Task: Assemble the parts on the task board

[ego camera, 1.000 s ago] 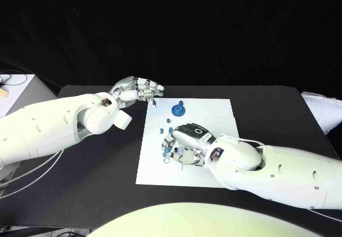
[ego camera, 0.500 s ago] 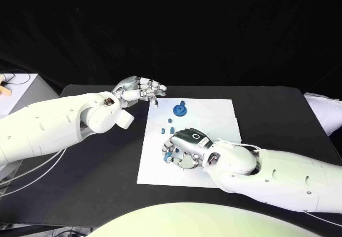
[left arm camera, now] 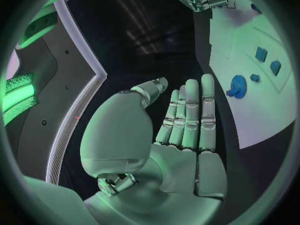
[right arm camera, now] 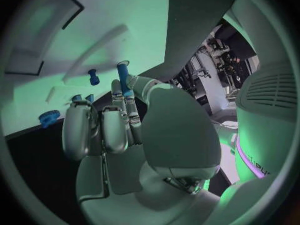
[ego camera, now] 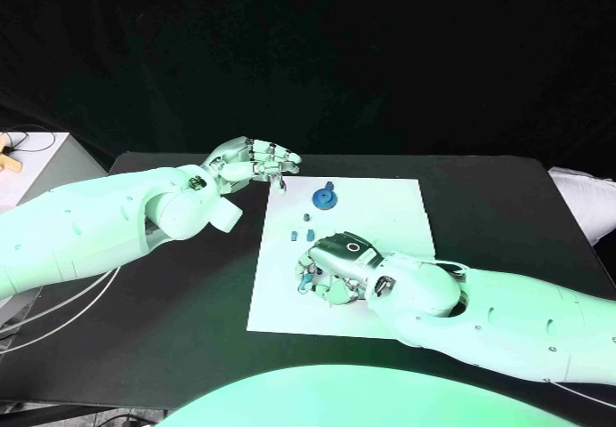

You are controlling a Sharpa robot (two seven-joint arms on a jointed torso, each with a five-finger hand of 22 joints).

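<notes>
Here, blue part pinched by right robot hand

No readable text, label, brand, number or sign anywhere except some lettering on the robot's body: none on the white board, none on the blue parts, none on the arms or either robot hand, none on the table.
</notes>
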